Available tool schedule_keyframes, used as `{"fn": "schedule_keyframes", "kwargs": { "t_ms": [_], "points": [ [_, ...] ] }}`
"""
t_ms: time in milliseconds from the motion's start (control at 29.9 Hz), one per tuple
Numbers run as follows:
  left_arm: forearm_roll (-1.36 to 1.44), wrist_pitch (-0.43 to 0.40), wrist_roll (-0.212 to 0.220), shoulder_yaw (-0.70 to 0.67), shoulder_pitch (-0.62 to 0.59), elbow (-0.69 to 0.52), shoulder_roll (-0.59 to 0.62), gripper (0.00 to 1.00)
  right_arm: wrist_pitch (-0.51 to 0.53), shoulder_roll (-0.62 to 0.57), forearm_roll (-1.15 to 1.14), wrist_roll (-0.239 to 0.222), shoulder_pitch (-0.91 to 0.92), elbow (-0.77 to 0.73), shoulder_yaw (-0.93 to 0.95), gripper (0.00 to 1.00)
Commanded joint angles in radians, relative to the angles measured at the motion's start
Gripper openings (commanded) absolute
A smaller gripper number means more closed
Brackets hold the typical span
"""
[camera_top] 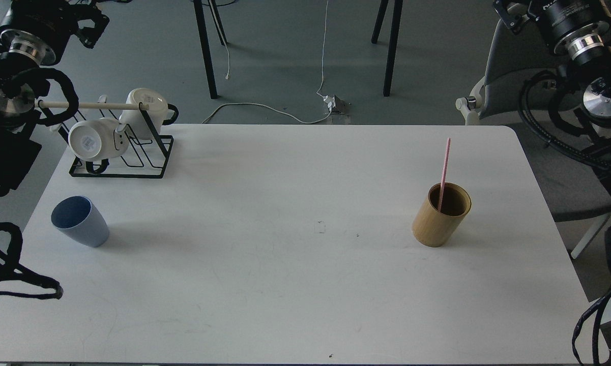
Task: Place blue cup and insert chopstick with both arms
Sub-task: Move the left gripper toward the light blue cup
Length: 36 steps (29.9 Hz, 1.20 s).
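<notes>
The blue cup [80, 221] stands upright on the white table [285, 284] near its left edge, its dark-blue inside showing. At the right, the pink chopstick [444, 170] leans inside a tan bamboo cylinder [440, 216], sticking well above its rim. My left arm is folded up at the top left; its dark gripper end [92, 28] is far from the cup and its fingers cannot be told apart. My right arm is folded at the top right; its gripper end [508, 15] is cut by the frame edge, well away from the chopstick. Neither holds anything that I can see.
A black wire rack [127, 157] with a pale wooden rod and two white mugs [99, 140] stands at the table's back left. Black cables hang at both front corners. Chair legs and a white cord lie on the floor beyond the table.
</notes>
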Motion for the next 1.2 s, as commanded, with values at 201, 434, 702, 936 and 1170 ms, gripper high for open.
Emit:
{"fn": "schedule_keyframes", "kwargs": {
  "t_ms": [201, 434, 702, 936, 1170],
  "points": [
    [0.008, 0.000, 0.001, 0.080, 0.003, 0.004, 0.003, 1.00, 0.000, -0.001, -0.004, -0.002, -0.008, -0.009, -0.012, 1.00],
    [0.035, 0.000, 0.001, 0.110, 0.009, -0.001, 0.029, 1.00, 0.000, -0.005, -0.004, 0.000, -0.025, -0.020, -0.015, 1.00],
    [0.288, 0.000, -0.002, 0.216, -0.020, -0.002, 0.115, 1.00, 0.000, -0.005, -0.004, 0.000, -0.031, -0.037, -0.015, 1.00],
    [0.614, 0.000, -0.002, 0.218, -0.060, -0.205, 0.227, 1.00, 0.000, -0.005, -0.003, 0.000, -0.037, -0.035, -0.015, 1.00],
    [1.081, 0.000, -0.002, 0.221, -0.020, -0.750, 0.428, 0.99, 0.000, 0.002, -0.003, 0.003, -0.049, -0.034, -0.003, 1.00]
  ]
}}
